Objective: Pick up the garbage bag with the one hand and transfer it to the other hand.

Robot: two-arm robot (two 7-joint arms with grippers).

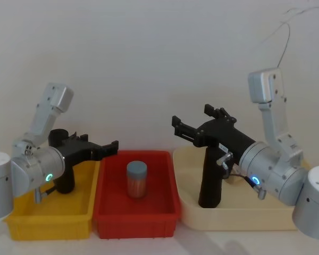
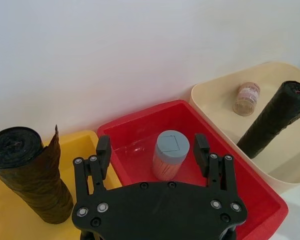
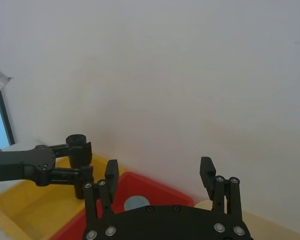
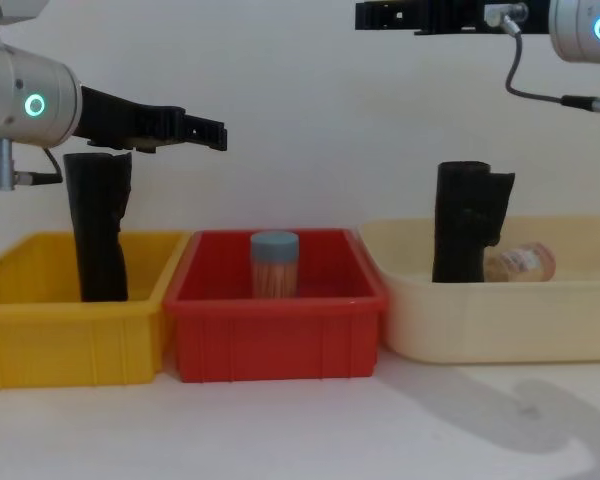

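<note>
Three bins sit in a row on the tabletop, side walls nearly touching: yellow bin (image 4: 70, 345) at the left, red bin (image 4: 270, 345) in the middle, cream tray (image 4: 500, 335) at the right. Garbage bag (image 4: 98, 240) stands upright in the yellow bin, somewhat nearer the wall shared with the red bin. It is a stout matte black roll, plastic wound in crinkled layers, rising well above the bin's rim. The left wrist view shows its coiled top end and a loose pointed flap sticking up beside that top (image 2: 30, 175). Nothing grips it. A jar with a grey-blue lid (image 4: 275, 265) stands upright mid red bin. In the cream tray another black roll (image 4: 465, 225) stands with a notched top, and a small clear jar (image 4: 520, 262) lies on its side just beside it. Left gripper (image 4: 220, 135), on the arm with the green-teal ring, hangs level with the bag's top, fingers pointing over the yellow bin's right wall toward the red bin; jaws spread wide, empty (image 2: 152, 145). Right gripper (image 4: 365, 15), on the arm with the blue ring, is held high above the cream tray's left edge, pointing toward the left arm, jaws spread wide and empty too (image 3: 159, 167).
</note>
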